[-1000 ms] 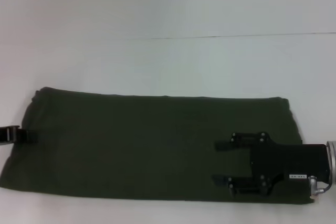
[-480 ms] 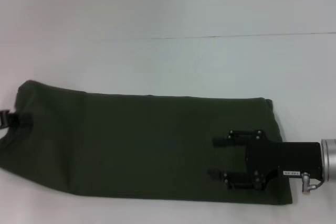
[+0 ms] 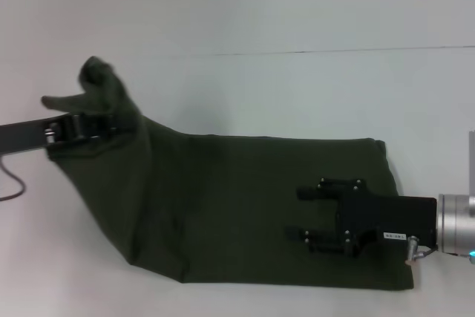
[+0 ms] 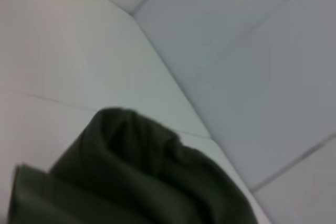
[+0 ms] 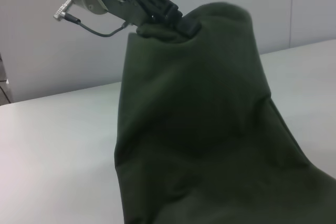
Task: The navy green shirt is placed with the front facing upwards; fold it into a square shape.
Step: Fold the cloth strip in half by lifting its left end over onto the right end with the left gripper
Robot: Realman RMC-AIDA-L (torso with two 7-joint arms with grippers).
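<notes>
The white table is offering bare room beyond the dark olive-green cloth shirt lying along its near side, whose left end the left gripper is pinching aloft, presumably for folding rightward, while the right gripper, fingers spread wide, is hovering over the right end.

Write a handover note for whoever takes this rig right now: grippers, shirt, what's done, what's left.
Left gripper: shut on the navy green shirt, holding its left end raised off the table.
Right gripper: open, over the shirt's right part, which lies flat.
Done: shirt is already a long folded band, plain side up.
Left: carry the raised end across toward the right, lay it down, square it.
</notes>
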